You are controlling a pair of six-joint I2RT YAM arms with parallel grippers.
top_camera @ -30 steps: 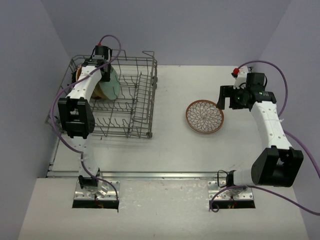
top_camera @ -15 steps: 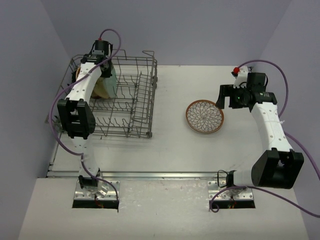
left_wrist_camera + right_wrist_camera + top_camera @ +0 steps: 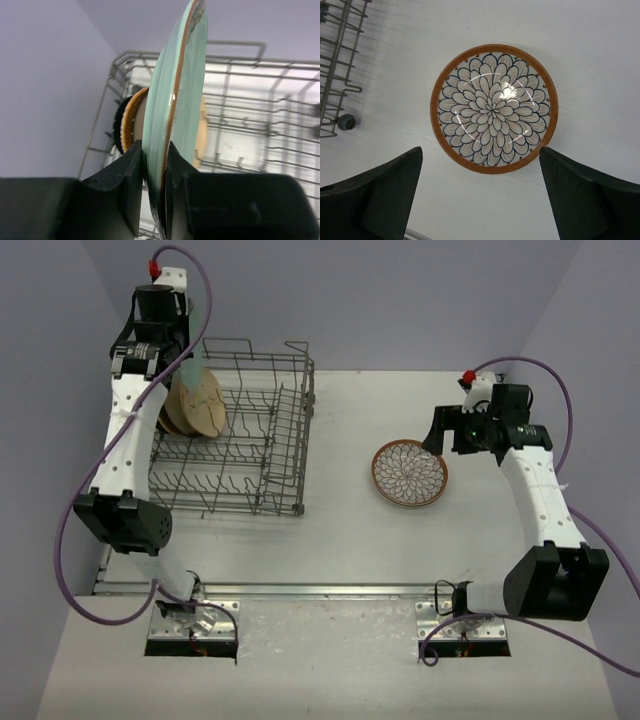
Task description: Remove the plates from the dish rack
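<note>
My left gripper (image 3: 178, 338) is shut on the rim of a mint green plate (image 3: 180, 85), which it holds upright and edge-on above the back left of the dish rack (image 3: 250, 435). The plate is clear of the tines. In the rack below stand a cream plate (image 3: 200, 403), a tan orange-rimmed plate (image 3: 131, 124) and a black plate (image 3: 118, 125). A brown-rimmed petal plate (image 3: 494, 109) lies flat on the table at the right (image 3: 410, 473). My right gripper (image 3: 480, 160) hovers open well above its right edge, with nothing between the fingers (image 3: 445, 435).
The grey wire rack (image 3: 240, 65) fills the table's left side, its raised wire sides and upright tines close under the held plate. Purple walls stand close on the left and behind. White tabletop (image 3: 340, 530) lies between the rack and the petal plate.
My left arm has risen and swung back and to the left, lifting the mint green plate out of the rack. The right arm has hardly moved.
</note>
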